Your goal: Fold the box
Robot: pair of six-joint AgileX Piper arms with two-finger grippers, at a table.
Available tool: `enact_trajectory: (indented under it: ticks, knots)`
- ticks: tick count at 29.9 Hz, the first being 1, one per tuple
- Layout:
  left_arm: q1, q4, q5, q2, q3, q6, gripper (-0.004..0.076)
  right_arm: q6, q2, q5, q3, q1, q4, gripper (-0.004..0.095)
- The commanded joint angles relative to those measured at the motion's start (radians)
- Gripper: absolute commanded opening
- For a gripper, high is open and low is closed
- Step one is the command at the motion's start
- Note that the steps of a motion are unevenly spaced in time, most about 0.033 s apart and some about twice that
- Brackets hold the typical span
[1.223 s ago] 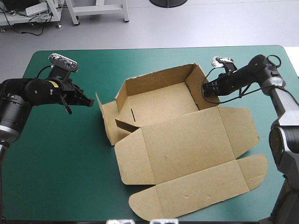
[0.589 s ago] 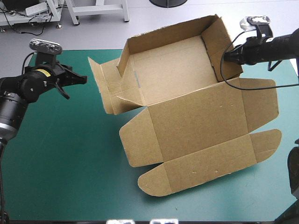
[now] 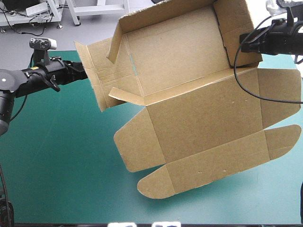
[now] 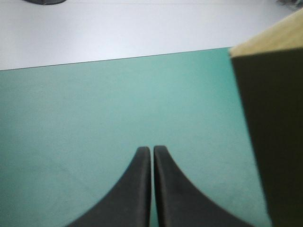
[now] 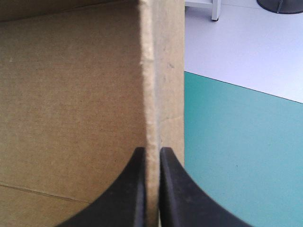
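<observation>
Left gripper (image 3: 81, 72): black fingers (image 4: 142, 189) closed tip to tip, nothing between them, hovering over the teal-green worktop (image 3: 57, 165).

Brown cut-cardboard box (image 3: 189, 109), walls up and lid panel flat, is lifted at the tray end and tipped, with the open side facing up and toward the near edge. The lid hangs down toward that edge; can't tell if its tab flap touches the cover. Long axis runs left-right between the arms.

Loose left side flap (image 3: 97, 80) sits just beside the left fingertips, toward the right arm, not between them. Contact can't be confirmed.

Right gripper (image 3: 244, 41): fingers clamped on the rim of the right end wall (image 5: 161, 71), board between them, carrying the lift.

My read: the next move hinges on that left flap. Left arm is nearest and must open first.

Versus earlier: box is higher and tipped further; left gripper has risen too, still empty.
</observation>
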Motion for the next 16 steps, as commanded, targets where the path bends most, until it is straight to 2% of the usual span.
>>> enact_trajectory:
  ticks: [1, 9, 16]
  knots:
    - [0.001, -0.184, 0.026, -0.030, -0.036, 0.060, 0.0008, 0.019, -0.051, -0.023, -0.034, -0.005, 0.067, -0.0018]
    - [0.001, -0.294, 0.222, -0.030, -0.036, 0.074, 0.0008, 0.032, -0.053, -0.039, -0.034, -0.005, 0.089, -0.0018]
    - [0.001, -0.481, 0.250, -0.030, -0.036, 0.074, 0.0008, 0.032, -0.045, -0.072, -0.032, 0.000, 0.093, -0.0018]
